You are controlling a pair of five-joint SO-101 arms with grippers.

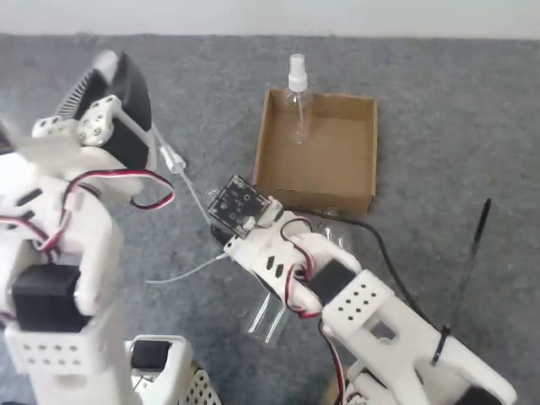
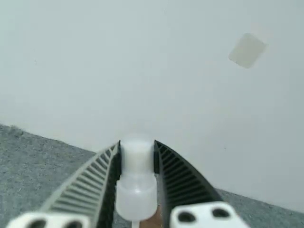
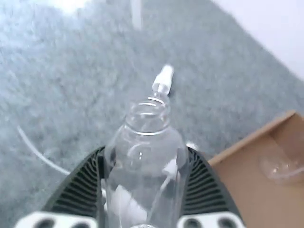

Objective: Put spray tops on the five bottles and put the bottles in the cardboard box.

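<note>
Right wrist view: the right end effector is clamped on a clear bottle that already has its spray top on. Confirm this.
Not right. The right end effector is clamped on a clear bottle, but the bottle is uncapped and its threaded neck is open. The right wrist view shows this.

Grey carpet-like worktop (image 1: 472, 110) stretching to the back, plain white wall (image 2: 142, 61) rising behind it, pale square patch (image 2: 247, 50) sitting on the wall
</note>
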